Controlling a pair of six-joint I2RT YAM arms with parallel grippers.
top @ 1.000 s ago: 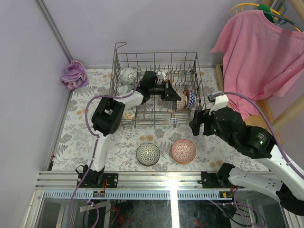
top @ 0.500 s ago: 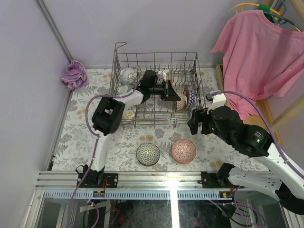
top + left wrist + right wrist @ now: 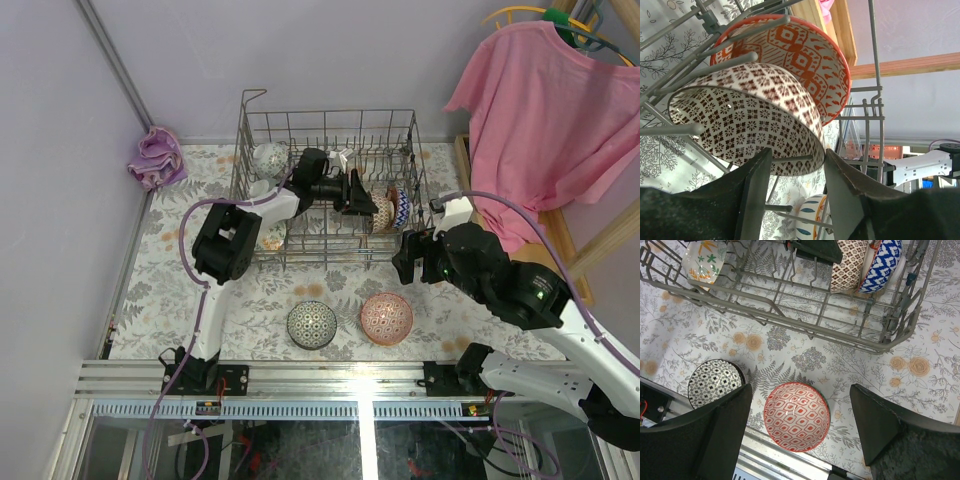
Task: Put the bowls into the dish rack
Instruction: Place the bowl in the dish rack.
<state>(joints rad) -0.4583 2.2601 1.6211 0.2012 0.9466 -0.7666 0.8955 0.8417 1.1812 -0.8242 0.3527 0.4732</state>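
The grey wire dish rack (image 3: 327,114) stands at the back centre. Standing on edge among its tines are a brown-and-white bowl (image 3: 383,211) and, behind it, a blue-and-white bowl (image 3: 401,208) that is red-and-white inside. My left gripper (image 3: 360,199) is inside the rack, open, its fingertips on either side of the brown bowl's lower rim (image 3: 797,152). A red patterned bowl (image 3: 386,318) and a black-and-white bowl (image 3: 311,324) sit on the table. My right gripper (image 3: 412,258) is open and empty, held above the red bowl (image 3: 796,416).
More bowls sit in the rack's left part: a pale one (image 3: 270,157) and a floral one (image 3: 704,261). A purple cloth (image 3: 157,156) lies at the back left. A pink shirt (image 3: 545,110) hangs at the right. The rack's near wall (image 3: 815,327) lies just beyond the red bowl.
My right gripper has moved a little left and nearer to the rack's front corner. My left gripper has drawn back slightly from the brown bowl.
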